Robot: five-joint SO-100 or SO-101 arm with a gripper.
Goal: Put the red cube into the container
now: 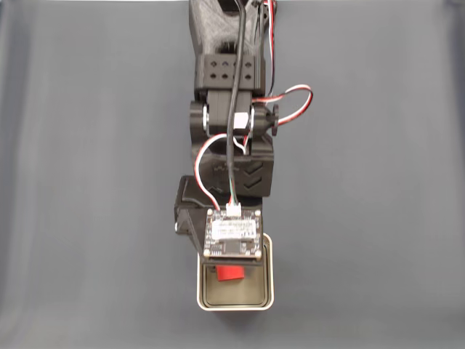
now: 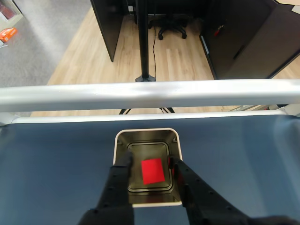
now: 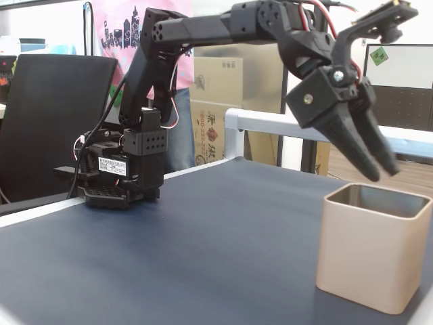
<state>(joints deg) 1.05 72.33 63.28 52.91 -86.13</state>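
In the side fixed view the black arm base [image 3: 122, 172] stands at the left on the dark blue table [image 3: 223, 244], and the arm reaches to the right until the gripper [image 3: 379, 169] hangs above the container [image 3: 372, 254] — a tall square tin with rounded corners near the right edge. The fingertips point down and sit just over the rim, clear of the metal; I think the arm is held this high so that the walls are not touched.

In the top fixed view the arm comes from the upper edge, and its small camera board [image 1: 232, 233] covers the near part of the tin. Below the board a piece of the red cube [image 1: 231, 273] shows inside the tin, toward the left side of the floor.

In the wrist view, from left to right, one black finger [image 2: 117, 180] stands beside the cube's left edge, then the flat red top face of the cube in the middle of the dull grey floor, then the other finger. The jaws look parted wider than the cube and a gap shows on each side, so the pincer holds nothing. Whether the cube already rests on the floor or is a little above it I cannot tell for sure — it seems to lie flat. By my judgement the task is nearly finished, and only a straight lift away remains.
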